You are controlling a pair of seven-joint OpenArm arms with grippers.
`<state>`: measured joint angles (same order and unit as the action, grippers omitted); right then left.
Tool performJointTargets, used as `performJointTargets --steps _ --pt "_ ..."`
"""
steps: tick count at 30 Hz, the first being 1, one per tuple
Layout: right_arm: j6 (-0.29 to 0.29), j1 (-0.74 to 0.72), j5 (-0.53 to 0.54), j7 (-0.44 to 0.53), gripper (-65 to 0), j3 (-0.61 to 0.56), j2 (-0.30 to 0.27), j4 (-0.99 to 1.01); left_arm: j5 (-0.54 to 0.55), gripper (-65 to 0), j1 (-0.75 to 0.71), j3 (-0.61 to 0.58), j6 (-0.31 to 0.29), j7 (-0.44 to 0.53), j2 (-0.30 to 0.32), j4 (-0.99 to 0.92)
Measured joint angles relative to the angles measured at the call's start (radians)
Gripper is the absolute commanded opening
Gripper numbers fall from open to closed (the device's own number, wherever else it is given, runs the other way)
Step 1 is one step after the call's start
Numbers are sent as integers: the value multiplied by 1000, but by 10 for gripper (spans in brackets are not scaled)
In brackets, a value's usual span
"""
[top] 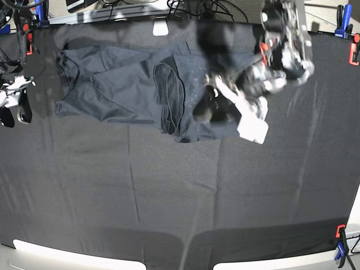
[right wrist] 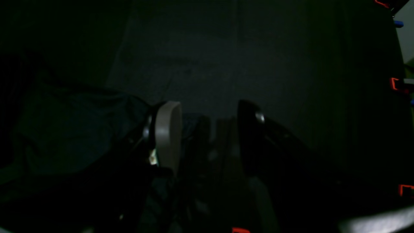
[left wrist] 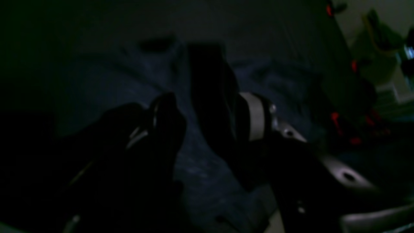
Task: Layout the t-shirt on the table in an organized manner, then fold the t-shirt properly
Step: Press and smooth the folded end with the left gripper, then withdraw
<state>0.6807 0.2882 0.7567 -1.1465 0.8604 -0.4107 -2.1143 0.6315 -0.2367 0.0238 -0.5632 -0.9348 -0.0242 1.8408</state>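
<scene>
The black-clothed desk (top: 169,202) carries the t-shirt (top: 124,84), bunched and unfolded. Left claw (top: 211,104) hovers over it, jaws apart; right claw (right wrist: 207,129) gapes, empty.

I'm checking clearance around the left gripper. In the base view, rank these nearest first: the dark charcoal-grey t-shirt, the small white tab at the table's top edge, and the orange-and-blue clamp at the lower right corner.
From the left gripper:
1. Dark charcoal-grey t-shirt, directly beneath it.
2. Small white tab, up and to the view's left.
3. Orange-and-blue clamp, far lower right corner.
</scene>
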Motion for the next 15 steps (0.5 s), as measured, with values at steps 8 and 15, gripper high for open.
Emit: performJointTargets --steps 8,15 --pt "0 0 0 0 -374 0 0 0 -1 -371 29 -187 1 107 3 -169" --pt "0 0 0 0 -374 0 0 0 -113 -371 113 -359 65 169 -3 -281"
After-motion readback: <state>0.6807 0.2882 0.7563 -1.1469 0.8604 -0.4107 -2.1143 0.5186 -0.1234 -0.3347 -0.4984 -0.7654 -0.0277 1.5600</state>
